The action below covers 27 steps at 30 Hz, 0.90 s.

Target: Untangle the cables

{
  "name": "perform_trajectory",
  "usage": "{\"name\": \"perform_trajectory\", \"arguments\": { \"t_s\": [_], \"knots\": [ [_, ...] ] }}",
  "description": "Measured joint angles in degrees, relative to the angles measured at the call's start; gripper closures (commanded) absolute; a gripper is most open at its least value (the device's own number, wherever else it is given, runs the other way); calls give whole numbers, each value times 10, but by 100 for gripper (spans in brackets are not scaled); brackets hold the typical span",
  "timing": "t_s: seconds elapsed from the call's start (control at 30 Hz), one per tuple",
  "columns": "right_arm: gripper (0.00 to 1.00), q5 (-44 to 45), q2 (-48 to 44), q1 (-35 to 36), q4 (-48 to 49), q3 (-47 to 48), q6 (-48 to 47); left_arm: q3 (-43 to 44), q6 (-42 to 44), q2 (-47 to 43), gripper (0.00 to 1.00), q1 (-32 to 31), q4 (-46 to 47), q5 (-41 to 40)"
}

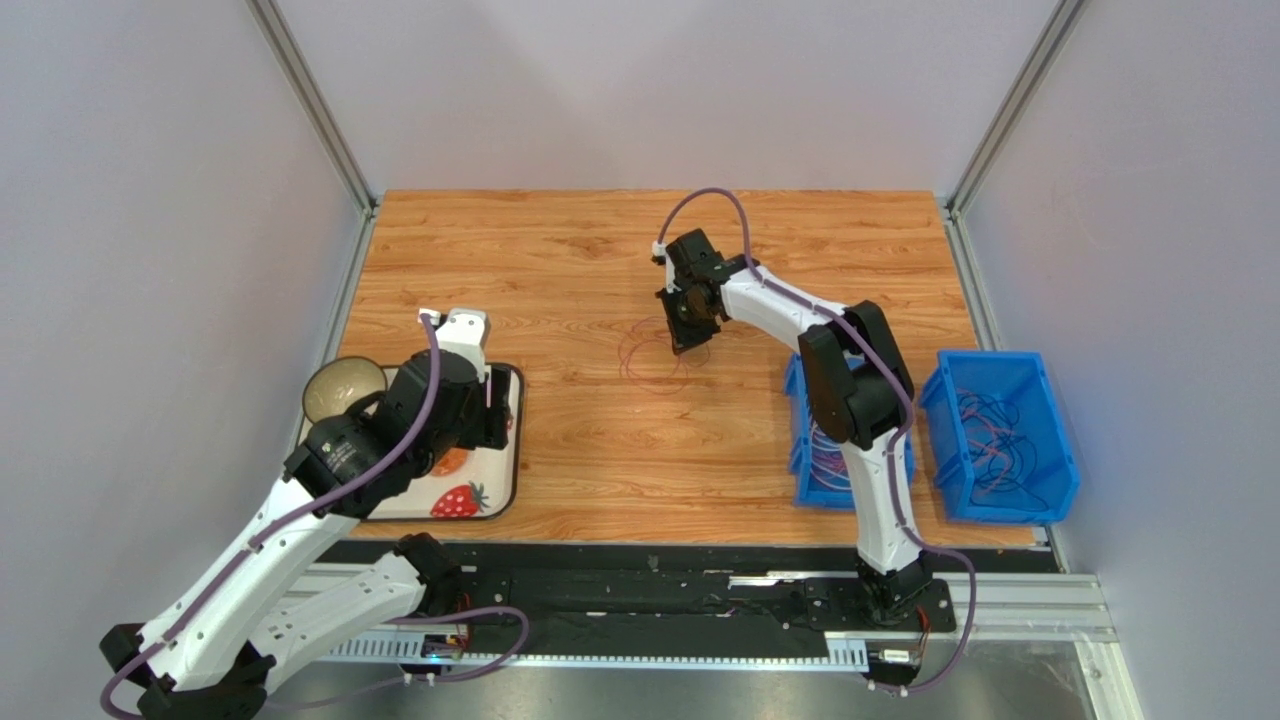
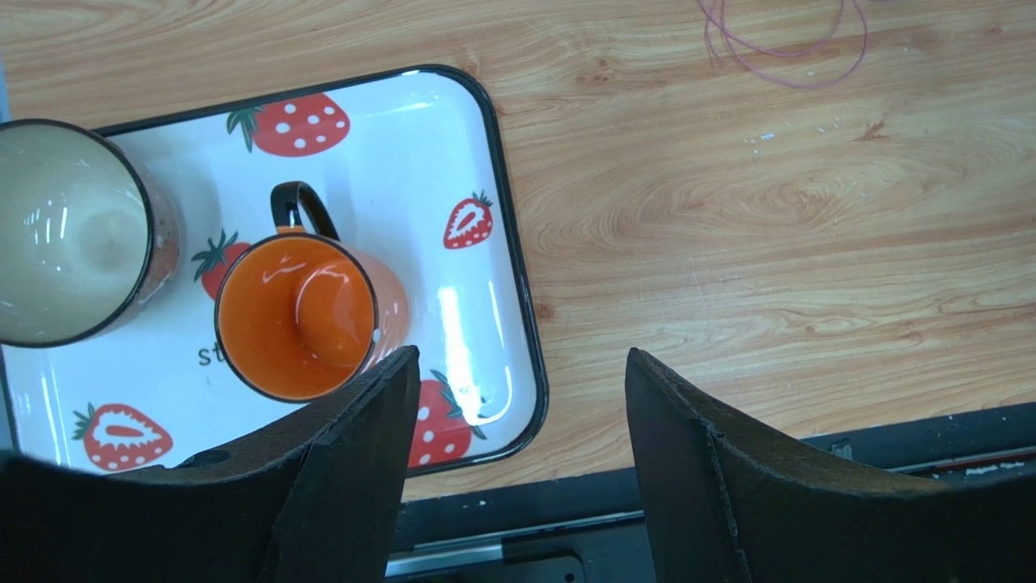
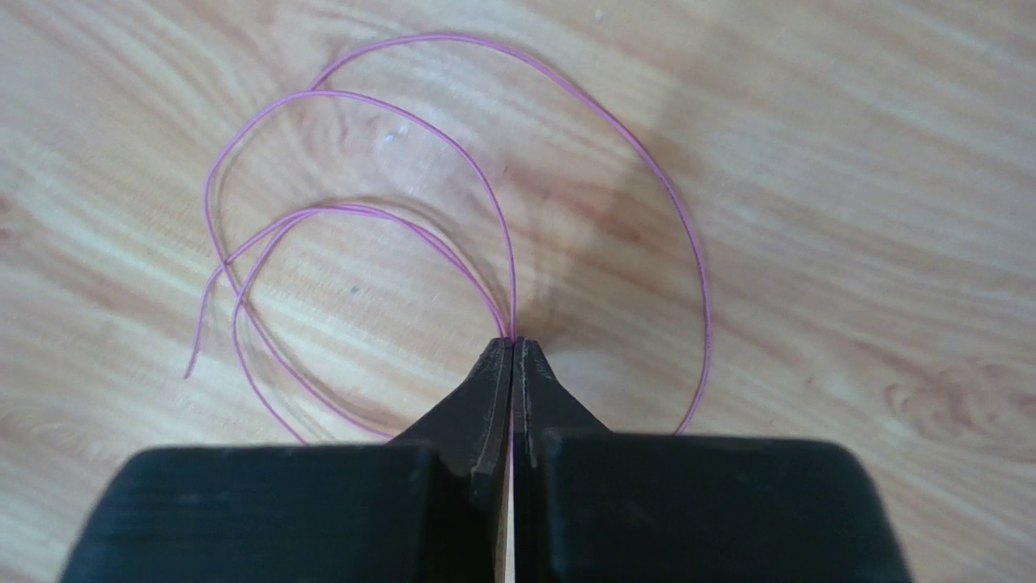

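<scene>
Right jaws are clenched on the purple cable [image 3: 708,318], pinching it at their very tips, just above the wood-grain worktop [image 3: 876,170]. It's hair-thin, springy wire, fanning out ahead of the jaws in several overlapping arcs, with a loose end trailing off to their left. Best play here is probably a slow, straight lift so the loops slide apart rather than cinch. The pinch wants to be firm, because a strand this slick could slip. Left jaws hang released over a glossy strawberry tray [image 2: 496,304], nothing between them. More cables [image 1: 995,447] lie in the blue bins [image 1: 984,363], off to the right of the right jaws.
</scene>
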Motion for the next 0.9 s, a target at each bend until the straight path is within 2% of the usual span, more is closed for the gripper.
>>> {"name": "perform_trajectory", "arguments": {
  "t_s": [0.17, 0.43, 0.7, 0.9],
  "knots": [
    [100, -22, -63, 0, -10, -24, 24, 0, 0, 2, 31, 0, 0, -2],
    [100, -23, -254, 0, -11, -25, 54, -2, 2, 3, 32, 1, 1, -2],
    [100, 20, -389, -3, -30, -23, 78, -2, 2, 3, 33, 1, 2, -1],
    [100, 79, -473, -19, -59, 22, 89, -3, 2, 3, 33, 1, 3, -1]
  ]
}}
